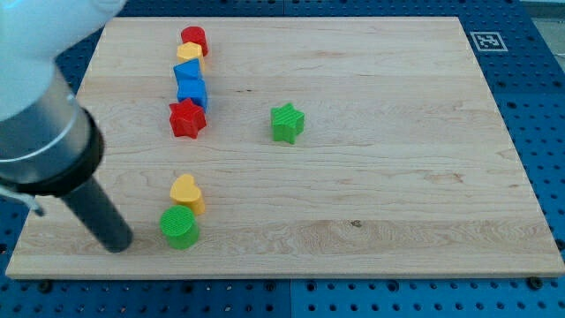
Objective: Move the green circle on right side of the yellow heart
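The green circle [180, 228] lies near the board's bottom left, touching the lower edge of the yellow heart [186, 192], just below it. My tip [119, 244] rests on the board to the left of the green circle, a short gap away, not touching it. The dark rod rises from the tip toward the view's upper left into the arm's grey and white body.
A green star [287, 123] sits mid-board. A column at upper left holds a red star [187, 118], blue blocks [191, 87], a yellow block [189, 53] and a red block [194, 39]. The wooden board [397, 177] lies on a blue pegboard; a tag [487, 41] is at top right.
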Controlling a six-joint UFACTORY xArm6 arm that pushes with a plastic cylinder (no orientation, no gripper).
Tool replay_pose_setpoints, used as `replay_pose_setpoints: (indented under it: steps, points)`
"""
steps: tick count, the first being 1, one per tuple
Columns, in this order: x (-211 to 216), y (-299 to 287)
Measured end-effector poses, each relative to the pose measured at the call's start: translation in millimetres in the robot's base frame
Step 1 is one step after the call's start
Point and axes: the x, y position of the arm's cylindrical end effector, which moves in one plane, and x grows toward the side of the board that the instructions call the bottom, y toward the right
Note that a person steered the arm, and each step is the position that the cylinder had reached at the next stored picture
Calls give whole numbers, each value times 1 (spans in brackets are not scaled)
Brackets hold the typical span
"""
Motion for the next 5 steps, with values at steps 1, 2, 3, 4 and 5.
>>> replay_pose_setpoints:
  steps: [1, 2, 3, 4, 5]
  points:
    - [0, 48]
    - [1, 96]
    - [-1, 122]
    - [-11, 112]
    - [-12, 85]
